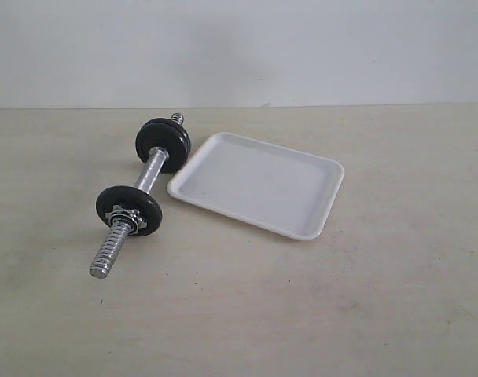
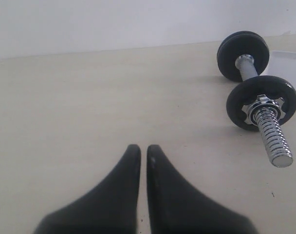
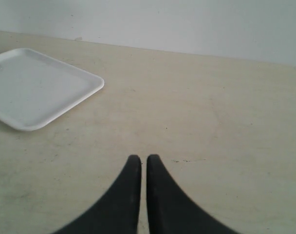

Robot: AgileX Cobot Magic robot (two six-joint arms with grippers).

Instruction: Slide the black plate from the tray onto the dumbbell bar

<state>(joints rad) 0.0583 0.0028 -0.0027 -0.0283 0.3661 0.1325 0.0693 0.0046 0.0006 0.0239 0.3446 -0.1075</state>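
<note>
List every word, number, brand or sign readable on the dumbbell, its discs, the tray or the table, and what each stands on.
None: no view shows any readable text.
Dumbbell bar: bare chrome, no marking.
Black discs: no number or brand to be seen.
Tray: plain white, no label.
Table: blank.

Lab-style test bench: scuffed beige tabletop (image 1: 318, 314), blank white wall (image 1: 239, 47).

No text, label, brand, number or sign can be read, neither on the shallow white rectangular tray (image 1: 259, 184) nor on the short chrome steel dumbbell bar (image 1: 154, 169).
</note>
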